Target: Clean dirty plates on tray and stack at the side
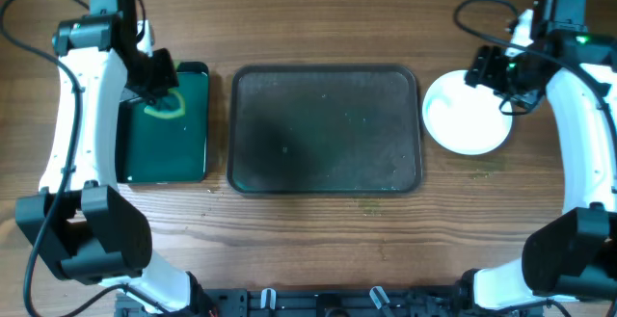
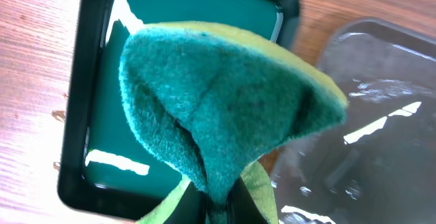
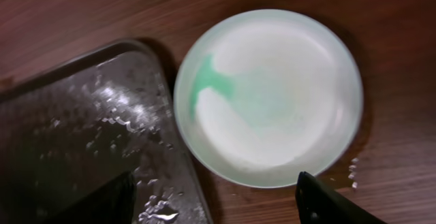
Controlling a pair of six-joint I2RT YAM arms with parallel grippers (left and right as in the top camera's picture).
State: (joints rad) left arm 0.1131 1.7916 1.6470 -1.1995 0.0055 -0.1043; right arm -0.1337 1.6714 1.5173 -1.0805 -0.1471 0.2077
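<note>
I read no text, label, brand, number or sign on anything in my three views.

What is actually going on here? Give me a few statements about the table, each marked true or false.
1. The left claw pinches a green sponge. True.
2. The white plate lies on the grey tray. False: it lies on the wooden table, beside the tray.
3. The plate is spotless. False: a faint teal smear shows in it.
4. The right claw is open. True.
</note>
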